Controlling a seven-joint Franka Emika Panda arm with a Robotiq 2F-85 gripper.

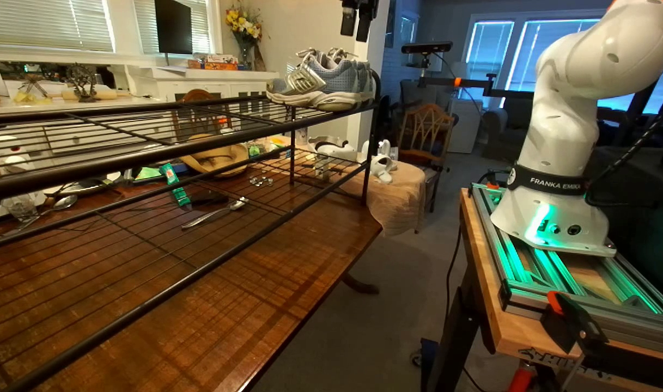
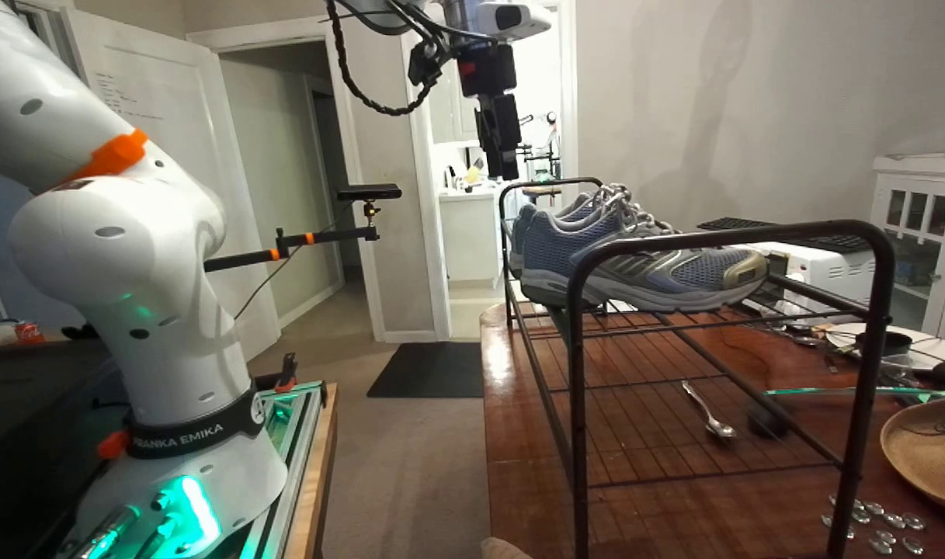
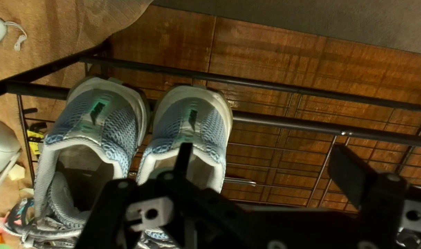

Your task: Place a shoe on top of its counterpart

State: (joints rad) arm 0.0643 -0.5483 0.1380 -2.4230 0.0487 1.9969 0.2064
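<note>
Two matching grey-blue sneakers with pale soles and laces sit side by side, upright, at one end of the rack's top shelf. Which is the shoe and which its counterpart cannot be told. In the wrist view, one sneaker (image 3: 92, 117) is at the rack end and its twin (image 3: 193, 114) is beside it, heels toward the front bar. In both exterior views the nearer sneaker (image 1: 323, 81) (image 2: 643, 268) partly hides the other. My gripper (image 3: 265, 162) (image 1: 358, 22) (image 2: 499, 155) is open and empty, apart from and above the sneakers. One finger overlaps the twin's opening; the other is over bare wires.
The black wire rack (image 1: 200, 144) (image 2: 732, 233) stands on a brown wooden table (image 1: 287, 283). A spoon (image 2: 709, 411), a straw hat (image 2: 930, 450) and glass beads (image 2: 876, 516) lie on the table. A mounted camera (image 2: 370, 192) stands beyond the arm.
</note>
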